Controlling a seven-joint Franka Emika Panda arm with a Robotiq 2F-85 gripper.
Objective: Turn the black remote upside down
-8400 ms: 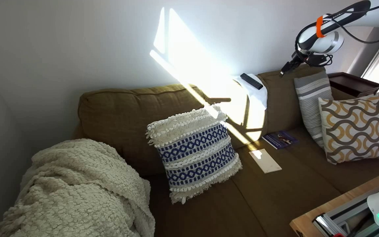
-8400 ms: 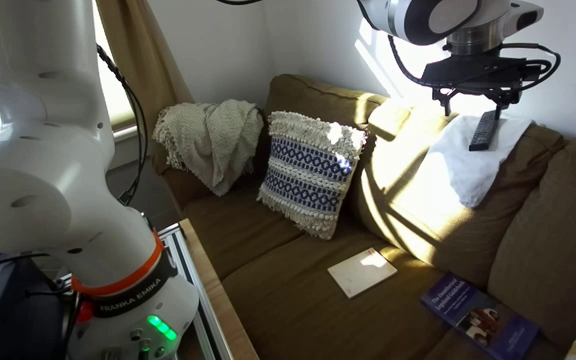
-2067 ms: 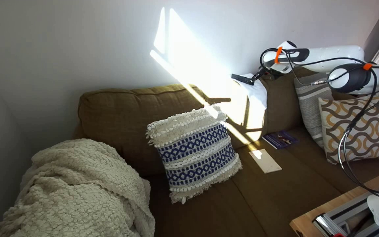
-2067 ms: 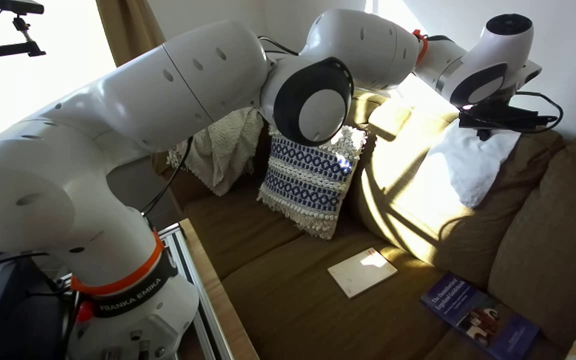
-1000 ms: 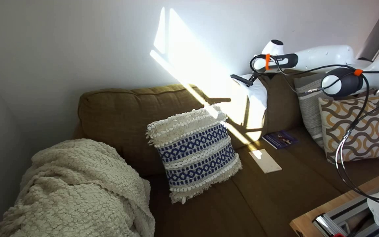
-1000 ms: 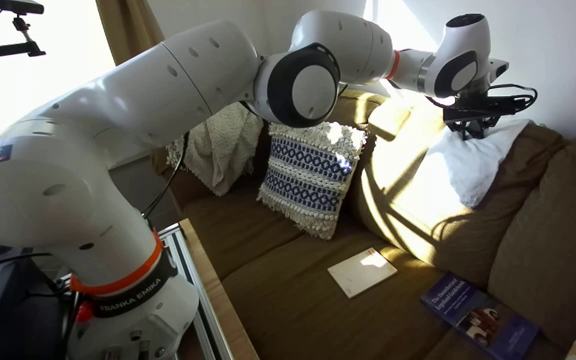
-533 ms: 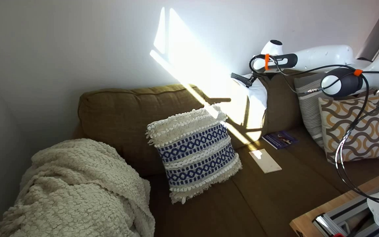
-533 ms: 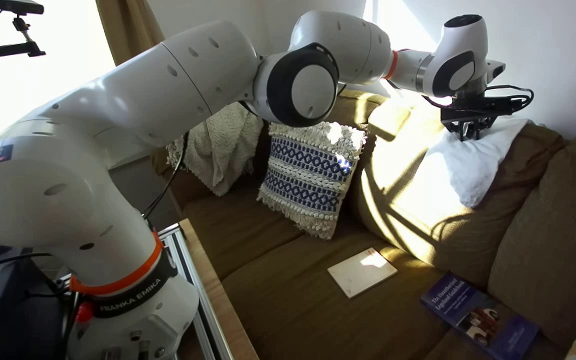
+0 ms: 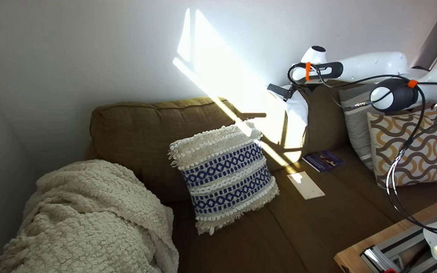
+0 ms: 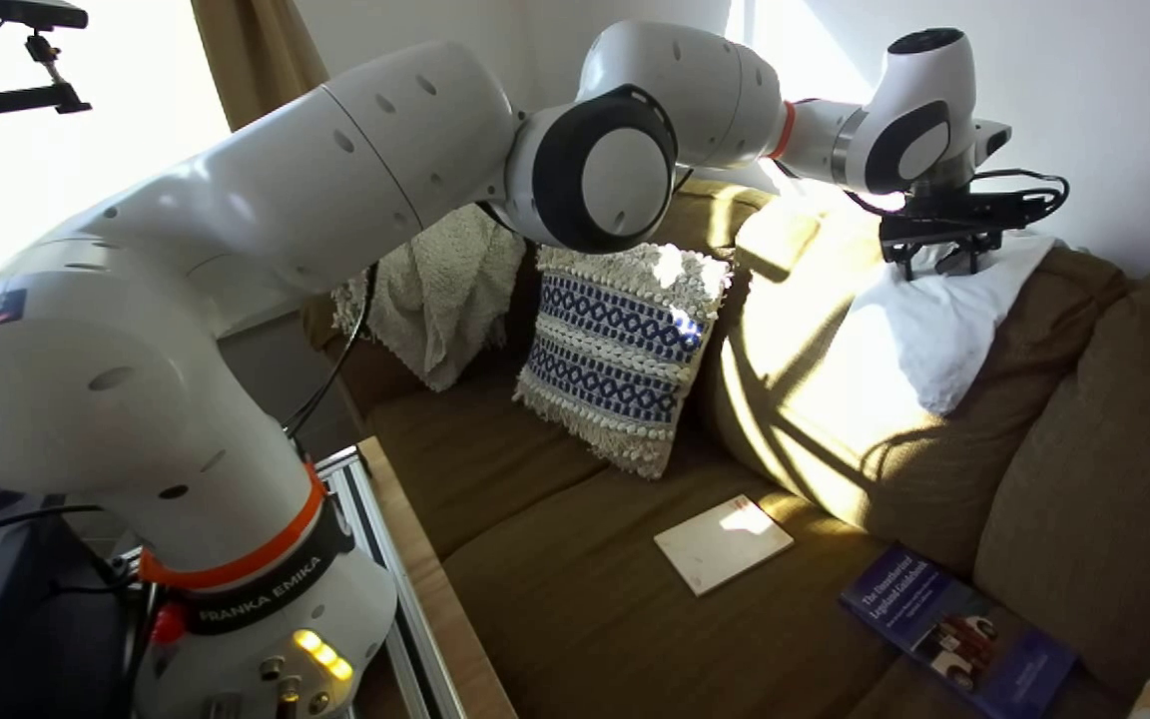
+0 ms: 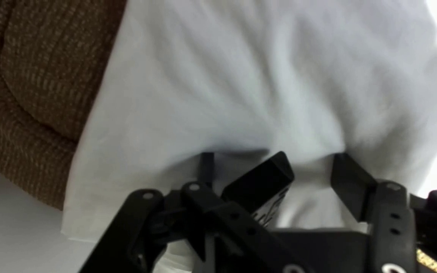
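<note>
The black remote (image 9: 277, 89) lies on the white cloth (image 9: 298, 110) over the sofa back, and its button face shows in that exterior view. In the wrist view the remote (image 11: 258, 182) sits tilted between the fingers, with part of its button face at the lower right. A finger linkage hides the rest. My gripper (image 11: 273, 163) is open around the remote, its fingertips at the cloth. There is a gap between the remote and the right finger; contact with the left finger is unclear. The gripper also shows low over the cloth in an exterior view (image 10: 940, 268).
The wall rises just behind the sofa back (image 10: 1084, 300). A blue-patterned cushion (image 10: 605, 350), a pale tan flat rectangle (image 10: 725, 544) and a purplish book (image 10: 954, 634) lie on the sofa. Patterned cushions (image 9: 408, 148) stand beneath the arm. Strong sunlight falls on wall and sofa.
Over the last second the fingers have spread apart and let go of the remote. It has rolled, showing its button face again. The arm has barely moved; the base light is now yellow.
</note>
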